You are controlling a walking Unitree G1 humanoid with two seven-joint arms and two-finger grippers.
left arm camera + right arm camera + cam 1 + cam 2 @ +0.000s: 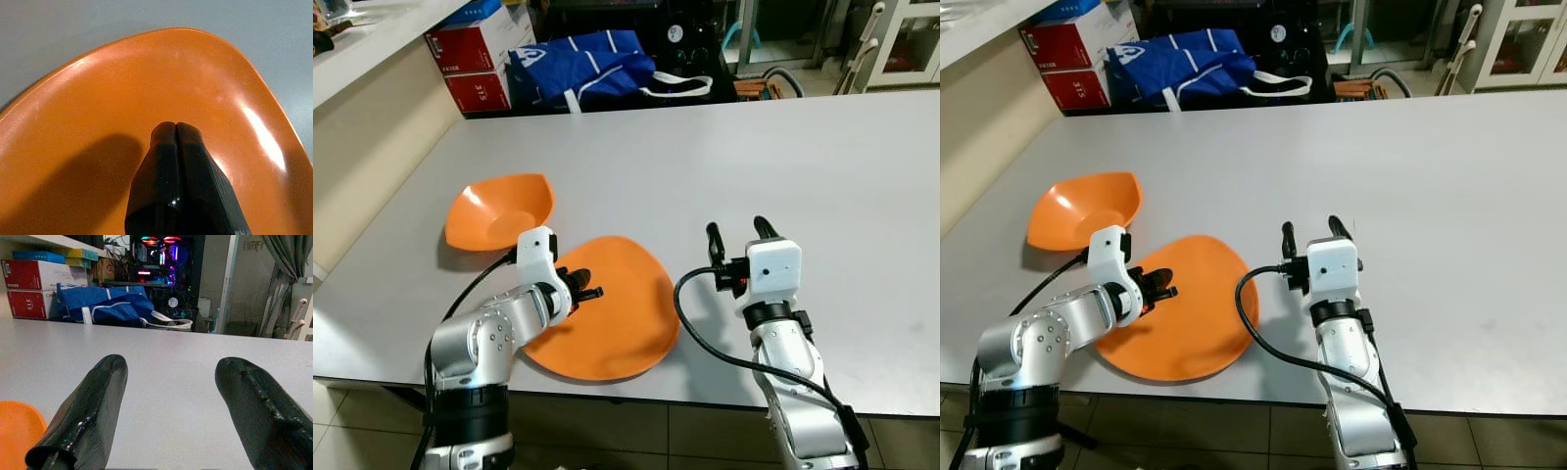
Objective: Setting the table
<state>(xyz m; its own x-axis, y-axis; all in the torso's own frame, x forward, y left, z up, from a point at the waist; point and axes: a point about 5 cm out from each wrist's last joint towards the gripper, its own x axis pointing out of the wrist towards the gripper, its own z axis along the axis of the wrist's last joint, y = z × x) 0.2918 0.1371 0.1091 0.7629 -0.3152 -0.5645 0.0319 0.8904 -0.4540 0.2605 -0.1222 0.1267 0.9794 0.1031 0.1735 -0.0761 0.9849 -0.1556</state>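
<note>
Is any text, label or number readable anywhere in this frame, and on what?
"315" on the lower red box past the table's far edge.
White print on the upper red box: too blurred to read.
White marking on the blue bag: unreadable.

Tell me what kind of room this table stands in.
Probably a lived-in home room that doubles as storage or a workspace, not a tidy dining room. Behind the grey table sit red boxes, a blue bag and a computer lit in colours.
</note>
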